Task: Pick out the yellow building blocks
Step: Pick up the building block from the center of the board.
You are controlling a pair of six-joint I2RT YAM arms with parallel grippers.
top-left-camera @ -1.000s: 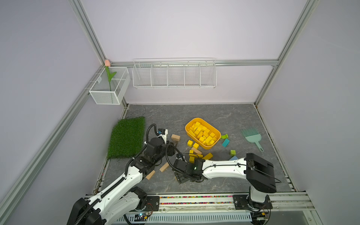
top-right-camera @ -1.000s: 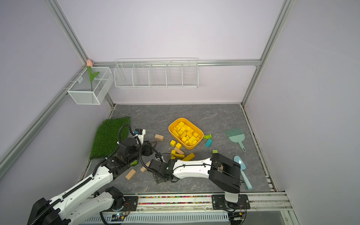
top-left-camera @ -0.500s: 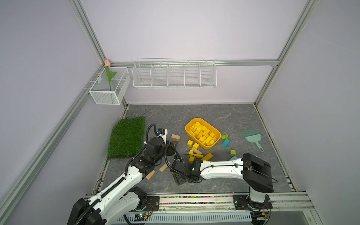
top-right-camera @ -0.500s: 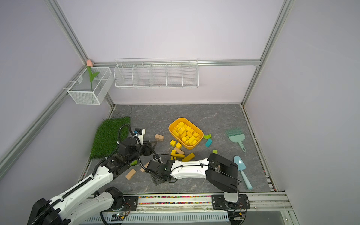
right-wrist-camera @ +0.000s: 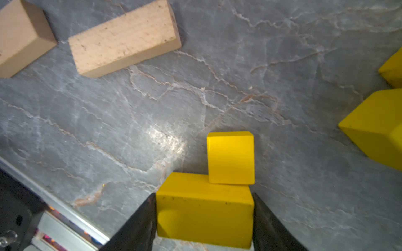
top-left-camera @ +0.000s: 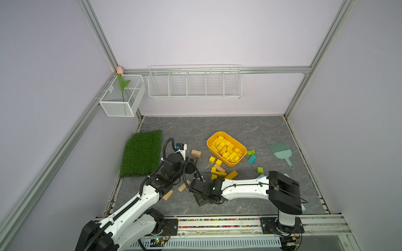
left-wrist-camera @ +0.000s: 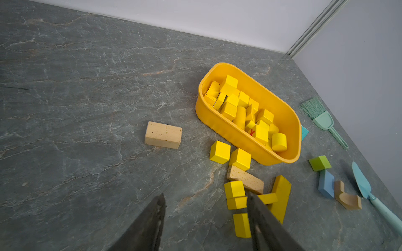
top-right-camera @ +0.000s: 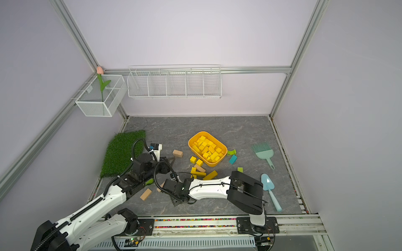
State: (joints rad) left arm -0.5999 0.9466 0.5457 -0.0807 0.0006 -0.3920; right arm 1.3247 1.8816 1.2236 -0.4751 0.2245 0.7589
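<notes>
Nearest the front rail, the right end effector (right-wrist-camera: 204,195) has its jaws flush against two opposite sides of a yellow bar (right-wrist-camera: 204,217) on the tabletop (right-wrist-camera: 195,97). It looks like a grip, though I cannot tell whether the bar has left the surface. A yellow cube (right-wrist-camera: 230,157) touches the bar's far face, and two tan blocks (right-wrist-camera: 124,39) lie apart from both.

Further in, the left end effector (left-wrist-camera: 206,195) hangs with jaws apart and nothing between them. It is just beside the loose yellow blocks (top-left-camera: 218,172), which are mixed with a tan bar (left-wrist-camera: 244,179). Beyond those sits the orange-yellow tub (top-left-camera: 209,141), already well filled with sorted yellow blocks (top-left-camera: 226,150). A teal block (top-left-camera: 252,159) and a brush (top-left-camera: 280,152) lie past it.

Three things could go wrong, as I judge it:
- Lifting the bar could drag or tip the touching cube.
- The fingertips reach only partway along the bar, so it may swivel and drop short of the tub.
- The arms stand close, with a black cable (top-left-camera: 184,176) looping between them. A swing toward the tub could snag it or scatter the loose blocks.

The only writing is a small red mark (left-wrist-camera: 252,132) on one block in the tub, perhaps a letter, which I cannot read. No brand shows.
</notes>
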